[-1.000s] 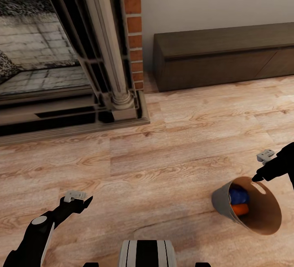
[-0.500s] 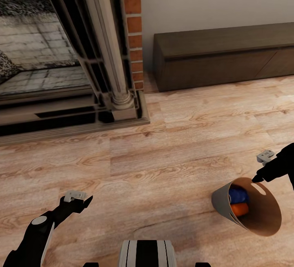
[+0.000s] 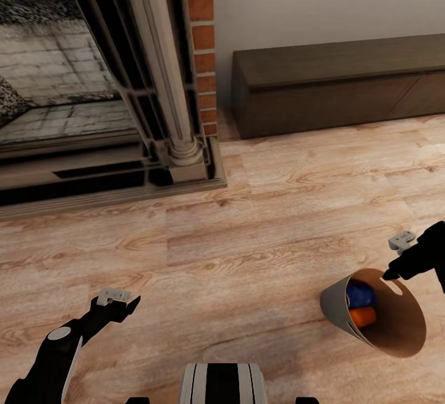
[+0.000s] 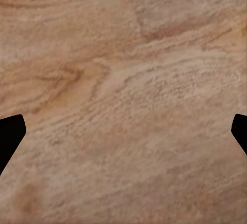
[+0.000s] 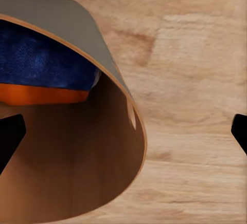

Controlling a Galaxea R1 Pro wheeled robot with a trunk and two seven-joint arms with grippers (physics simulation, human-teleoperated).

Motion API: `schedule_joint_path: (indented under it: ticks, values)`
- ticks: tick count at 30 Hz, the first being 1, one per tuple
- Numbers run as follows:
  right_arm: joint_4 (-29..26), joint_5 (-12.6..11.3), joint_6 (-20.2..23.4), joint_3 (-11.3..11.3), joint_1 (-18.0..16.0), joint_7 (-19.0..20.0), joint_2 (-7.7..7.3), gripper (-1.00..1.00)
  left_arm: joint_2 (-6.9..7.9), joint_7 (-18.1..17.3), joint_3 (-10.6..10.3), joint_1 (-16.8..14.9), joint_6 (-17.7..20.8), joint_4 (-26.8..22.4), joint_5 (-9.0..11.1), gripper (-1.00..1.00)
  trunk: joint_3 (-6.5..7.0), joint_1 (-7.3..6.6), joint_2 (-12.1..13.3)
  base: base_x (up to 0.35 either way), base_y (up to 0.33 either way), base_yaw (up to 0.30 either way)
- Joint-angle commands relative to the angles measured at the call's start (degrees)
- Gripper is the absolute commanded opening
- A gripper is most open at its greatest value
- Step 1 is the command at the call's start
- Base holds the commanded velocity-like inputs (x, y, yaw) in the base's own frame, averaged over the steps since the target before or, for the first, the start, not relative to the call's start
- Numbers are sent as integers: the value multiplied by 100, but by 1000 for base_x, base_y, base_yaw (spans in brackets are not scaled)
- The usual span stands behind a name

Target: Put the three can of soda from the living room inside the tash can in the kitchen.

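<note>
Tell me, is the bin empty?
No. The tash can holds a blue can and an orange can.

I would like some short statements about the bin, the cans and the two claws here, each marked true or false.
1. The bin stands upright on the floor. False: it is tilted, its opening facing the camera.
2. A blue can and an orange can lie inside the bin. True.
3. The right claw is at the bin's rim. True.
4. The left claw holds a can. False: its fingers are apart with bare wood floor between them.
5. The bin sits on the dark low cabinet. False: it is over the floor.
</note>
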Motion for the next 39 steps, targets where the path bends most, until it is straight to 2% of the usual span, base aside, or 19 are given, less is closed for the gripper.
schedule_joint_path:
  ticks: [1,7,16,25,32,34,35,39]
  values:
    - [1,-5,3,-2,10,-16,1,100,0,2,0,0,0,0,0,100,0,0,0,0,0,0]
    - [5,-41,20,-70,45,-60,5,100,0,6,0,0,-3,2,-7,100,0,0,0,0,0,0]
    - [-14,-52,18,-676,240,-70,42,100,0,8,-2,0,-55,202,-4,100,0,0,0,0,0,0]
    - [-20,-58,19,-792,321,-76,39,100,0,3,-1,0,-63,266,22,100,0,0,0,0,0,0]
    - [-48,-59,26,-857,536,-77,56,100,0,6,0,0,-67,285,21,100,0,0,0,0,0,0]
    - [-51,-60,24,-959,550,-80,57,100,0,7,0,0,-69,287,18,100,0,0,0,0,0,0]
    - [-53,-58,22,-1088,559,-85,61,100,0,7,0,0,-68,288,6,100,18,-22,40,0,0,0]
    - [-57,-53,19,-1284,574,-139,62,100,0,79,0,0,-30,354,-25,100,90,-110,201,0,0,0]
